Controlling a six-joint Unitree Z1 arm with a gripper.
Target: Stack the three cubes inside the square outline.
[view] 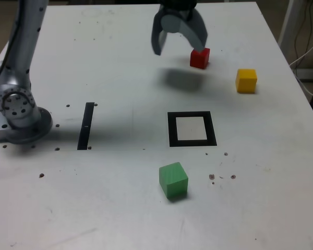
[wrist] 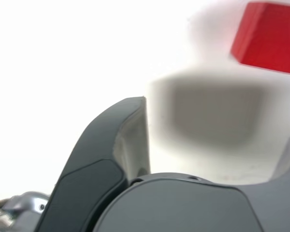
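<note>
My gripper (view: 180,48) hangs open above the table's far side, nothing between its fingers. The red cube (view: 200,58) sits just beyond its finger on the exterior view's right, apart from it; the wrist view shows this red cube (wrist: 267,36) ahead of the fingers (wrist: 121,145), outside the gap. The yellow cube (view: 246,80) lies further toward the exterior view's right. The green cube (view: 173,180) rests nearer the front. Between them lies the square outline (view: 192,128), black with a white centre and nothing in it.
The arm's grey base (view: 18,112) stands at the exterior view's left. A thin black strip (view: 86,125) lies flat beside it. The white table (view: 120,67) ends close past the yellow cube, where cables hang.
</note>
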